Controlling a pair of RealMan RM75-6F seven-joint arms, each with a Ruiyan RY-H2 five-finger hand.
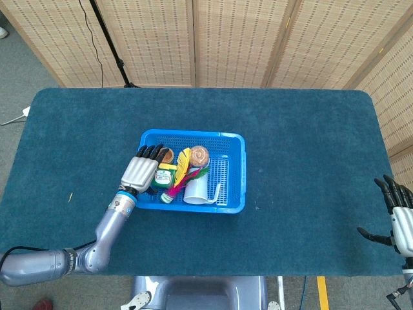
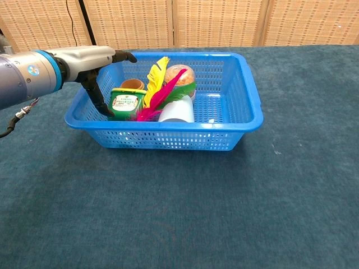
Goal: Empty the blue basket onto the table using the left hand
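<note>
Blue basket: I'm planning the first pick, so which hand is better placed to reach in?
Left. The left hand is over the blue basket beside the green jar; the right hand sits at the table's right edge.

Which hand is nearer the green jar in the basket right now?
Left. The left hand is over the basket's left side, right beside the green jar. The right hand sits far off at the table's right edge.

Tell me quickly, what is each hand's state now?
Left hand: open, holding nothing, over the blue plastic basket.
Right hand: open, holding nothing.
</note>
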